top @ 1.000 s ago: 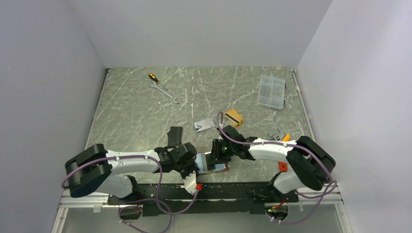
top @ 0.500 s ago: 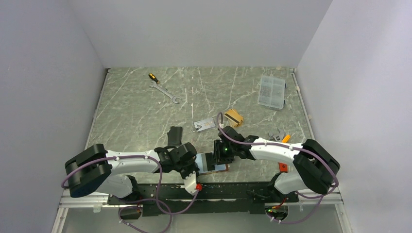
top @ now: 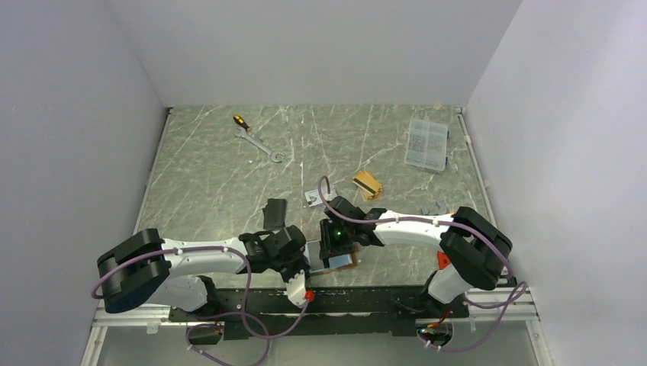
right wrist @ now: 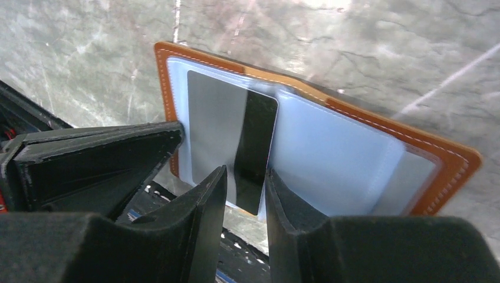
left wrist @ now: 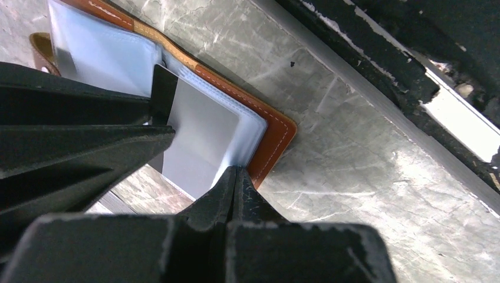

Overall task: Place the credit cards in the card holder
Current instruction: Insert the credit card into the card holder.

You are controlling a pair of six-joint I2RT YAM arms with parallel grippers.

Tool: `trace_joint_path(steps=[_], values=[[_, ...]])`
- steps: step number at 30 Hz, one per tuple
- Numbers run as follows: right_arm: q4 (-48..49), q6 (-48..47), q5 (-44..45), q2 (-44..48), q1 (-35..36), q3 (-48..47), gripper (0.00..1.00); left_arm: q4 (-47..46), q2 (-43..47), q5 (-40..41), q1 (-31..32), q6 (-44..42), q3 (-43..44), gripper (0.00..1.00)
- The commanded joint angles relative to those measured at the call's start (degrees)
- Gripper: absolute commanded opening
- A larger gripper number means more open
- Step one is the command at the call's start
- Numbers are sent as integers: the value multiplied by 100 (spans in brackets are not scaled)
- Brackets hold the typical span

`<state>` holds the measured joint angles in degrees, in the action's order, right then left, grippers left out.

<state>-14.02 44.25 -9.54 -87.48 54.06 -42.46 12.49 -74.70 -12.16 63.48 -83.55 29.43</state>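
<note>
Since a second ago the right arm (top: 412,223) has swung left. This carries the right gripper (top: 336,242) further over the open card holder (top: 341,261) at the worktop's (top: 214,175) near edge. Both wrist views show its narrowly parted fingers (right wrist: 206,194) straddling the dark stripe of the silver card (right wrist: 215,118), which sits partly in a clear sleeve (right wrist: 330,159). The left gripper (left wrist: 236,177), jaws together, meets the sleeve's edge.

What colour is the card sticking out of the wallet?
Silver-grey card, dark stripe; clearest in right wrist view.
</note>
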Motion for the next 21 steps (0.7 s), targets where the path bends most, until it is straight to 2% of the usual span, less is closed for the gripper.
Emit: trace_joint_path(steps=[1,6,11,13,16,21], values=[[105,-125,15,-143,210,-309,33,506,-83,-97,33,8,-235,0],[298,-265,-205,-126,285,-345,32,453,-69,-84,33,42,-197,0],[715,-132,-515,358,-7,242,32,467,-34,-33,11,59,-180,0],[797,-54,-561,617,-247,536,24,513,-6,-36,6,73,-177,0],[788,-7,-518,726,-361,706,1,574,2,-36,-11,83,-140,0],[765,-23,-503,266,-295,520,0,634,-1,-15,-10,82,-73,0]])
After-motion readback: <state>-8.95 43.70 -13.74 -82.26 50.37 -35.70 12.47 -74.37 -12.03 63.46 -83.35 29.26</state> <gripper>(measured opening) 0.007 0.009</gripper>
